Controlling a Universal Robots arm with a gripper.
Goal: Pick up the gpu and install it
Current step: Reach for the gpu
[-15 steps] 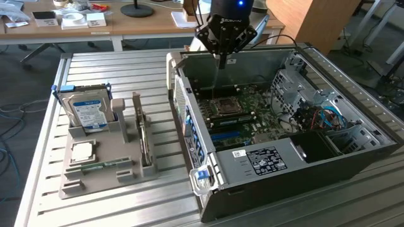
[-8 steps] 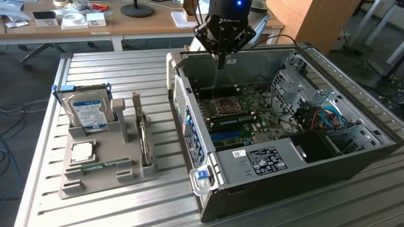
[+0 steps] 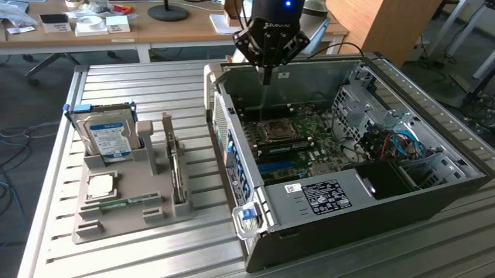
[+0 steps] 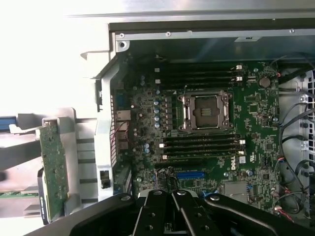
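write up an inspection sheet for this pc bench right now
surface: ridged metal table carrying a grey holder and an open computer case
job's things: graphics card standing upright in the holder, untouched
clutter: hard drive, processor chip and memory stick in the holder
grippers: gripper shut, empty, above the motherboard in the case
cables: blue and red wires inside the case
surroundings: wooden desk with small boxes behind the table

Closed gripper (image 4: 171,197) hovers over motherboard (image 4: 256,113) inside open case (image 4: 206,30)
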